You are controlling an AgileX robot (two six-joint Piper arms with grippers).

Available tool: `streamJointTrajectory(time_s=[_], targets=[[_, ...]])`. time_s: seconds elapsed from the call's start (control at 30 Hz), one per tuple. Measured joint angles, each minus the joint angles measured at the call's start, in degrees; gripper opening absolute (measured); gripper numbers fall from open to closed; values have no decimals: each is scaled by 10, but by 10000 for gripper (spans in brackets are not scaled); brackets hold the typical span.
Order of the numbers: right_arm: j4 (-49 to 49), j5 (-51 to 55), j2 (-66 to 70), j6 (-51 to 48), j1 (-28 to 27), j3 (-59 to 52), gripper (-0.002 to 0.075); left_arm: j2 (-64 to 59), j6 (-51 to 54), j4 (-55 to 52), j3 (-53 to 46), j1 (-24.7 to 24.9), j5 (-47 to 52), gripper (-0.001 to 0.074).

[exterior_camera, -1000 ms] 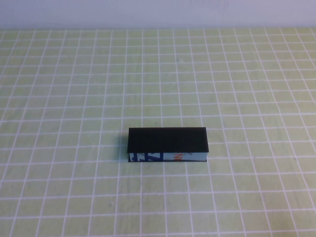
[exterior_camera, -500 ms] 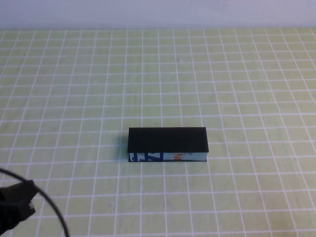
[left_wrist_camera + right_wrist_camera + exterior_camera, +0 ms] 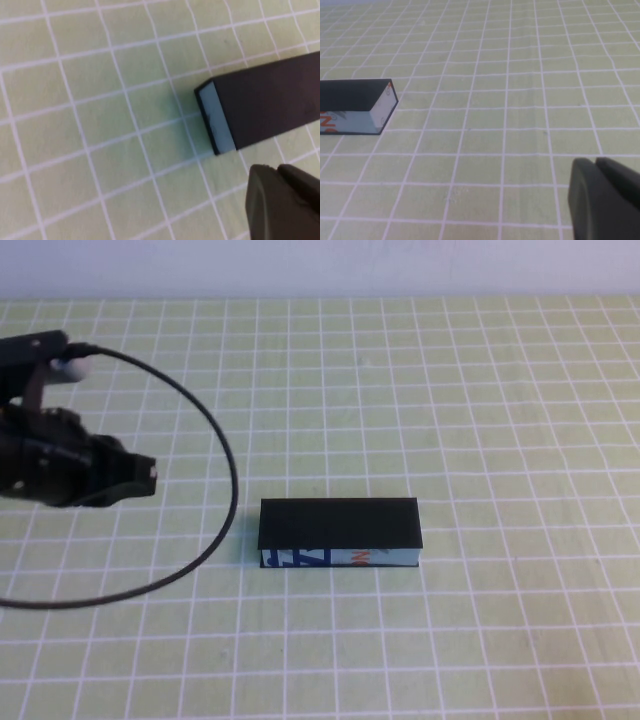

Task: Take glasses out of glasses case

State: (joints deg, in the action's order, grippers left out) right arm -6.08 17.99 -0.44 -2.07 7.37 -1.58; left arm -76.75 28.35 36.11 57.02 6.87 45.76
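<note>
The glasses case (image 3: 340,523) is a matte black box lying closed at the table's middle, its pale front side printed in blue and orange-red facing me. The glasses are hidden. My left gripper (image 3: 148,475) hovers left of the case, about a hand's width away, pointing at it, fingers together and empty. In the left wrist view the case's pale end (image 3: 216,120) lies just ahead of the left gripper (image 3: 275,170). My right gripper (image 3: 595,162) is out of the high view. It is shut and empty, with the case (image 3: 352,95) well away from it.
The table is covered by a yellow-green mat with a white grid (image 3: 480,390). The left arm's black cable (image 3: 225,470) loops out over the mat between the arm and the case. A pale wall runs along the far edge.
My left arm has moved from the lower left corner to the left middle of the table, its gripper now pointing at the case. The case has not moved.
</note>
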Motion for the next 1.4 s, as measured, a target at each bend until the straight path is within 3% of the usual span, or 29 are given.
streamJointTrajectory(time_s=[0.37,0.63,1.0,1.4], targets=[[0,0,0,0,0,0,-18,-241,122,73,176,76,-20,-4],[0,0,0,0,0,0,-18,-372,166,130,273,77,26,-4],[4,-30,0,0,0,0,-18,-446,178,139,291,77,46,-4],[-201,-230,0,21,0,0,-18,-451,183,138,291,77,46,-4]])
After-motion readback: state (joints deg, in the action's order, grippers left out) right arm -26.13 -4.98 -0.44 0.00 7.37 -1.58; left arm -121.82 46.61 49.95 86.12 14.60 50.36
